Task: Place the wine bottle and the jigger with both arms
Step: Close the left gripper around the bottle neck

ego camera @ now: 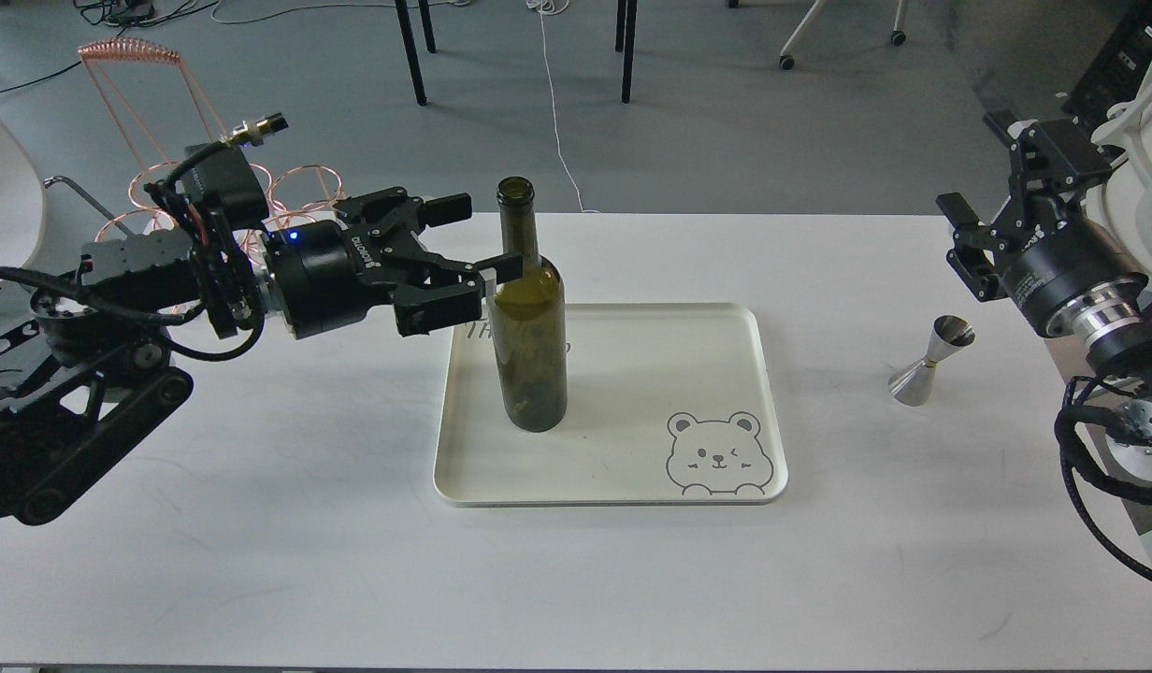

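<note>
on the left half of the white tray (632, 491) the wine bottle (532, 318) stands upright, the left gripper (478, 257) spread wide beside its shoulder, one fingertip at the glass, not clenched. the jigger (931, 362) stands upright on the white table (258, 561), right of the tray. above it hangs the right gripper (969, 238), fingers parted, holding nothing.

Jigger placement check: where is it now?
In the head view, the small shiny steel hourglass jigger stands on the white table, right of the cream tray.
</note>
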Controlling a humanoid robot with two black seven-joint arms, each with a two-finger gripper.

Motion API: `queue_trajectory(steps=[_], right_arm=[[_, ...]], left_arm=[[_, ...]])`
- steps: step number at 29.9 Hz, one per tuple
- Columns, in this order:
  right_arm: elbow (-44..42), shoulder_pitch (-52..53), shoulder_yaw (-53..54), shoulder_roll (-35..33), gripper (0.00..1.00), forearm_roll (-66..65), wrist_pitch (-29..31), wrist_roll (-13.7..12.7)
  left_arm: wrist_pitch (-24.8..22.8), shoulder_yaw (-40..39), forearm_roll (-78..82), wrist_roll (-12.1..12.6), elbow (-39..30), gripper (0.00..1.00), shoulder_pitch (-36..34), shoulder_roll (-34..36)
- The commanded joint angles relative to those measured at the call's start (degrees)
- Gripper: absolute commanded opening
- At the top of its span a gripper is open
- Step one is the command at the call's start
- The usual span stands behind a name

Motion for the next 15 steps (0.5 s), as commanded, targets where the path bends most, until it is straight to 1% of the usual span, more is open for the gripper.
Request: queue_trajectory(steps=[1,4,6,7,10,12,13,14,15], right_arm=[[-0.1,0.0,-0.2,0.1,0.94,0.0,0.0,0.0],[-0.1,0.0,-0.2,0.0,0.94,0.0,0.0,0.0],[-0.1,0.0,-0.2,0.0,0.94,0.0,0.0,0.0],[-0.1,-0.1,-0.2,0.0,0.94,0.0,0.0,0.0],[-0.2,-0.1,-0.2,0.0,0.94,0.0,0.0,0.0],[-0.2,-0.1,-0.2,0.0,0.94,0.0,0.0,0.0],[-0.2,-0.1,-0.2,0.0,0.94,0.0,0.0,0.0],[-0.2,-0.1,-0.2,0.1,0.93,0.0,0.0,0.0],[-0.2,-0.1,-0.2,0.1,0.94,0.0,0.0,0.0]], left_arm=[[0.0,0.5,-0.1,0.0,1.7,0.96,-1.3,-1.4],[0.0,2.1,-0.1,0.0,2.9,0.94,-3.1,-2.5],[0.0,3.1,-0.1,0.0,4.0,0.89,-4.3,-3.2],[0.0,3.3,-0.1,0.0,4.3,0.85,-4.5,-3.5],[0.0,3.4,-0.1,0.0,4.6,0.64,-4.9,-3.7],[0.0,3.5,-0.1,0.0,4.6,0.57,-5.0,-3.8],[0.0,3.5,-0.1,0.0,4.6,0.52,-5.1,-3.8],[0.0,3.5,-0.1,0.0,4.6,0.45,-5.2,-3.8],[0.0,3.5,0.0,0.0,4.6,0.34,-5.3,-3.8]])
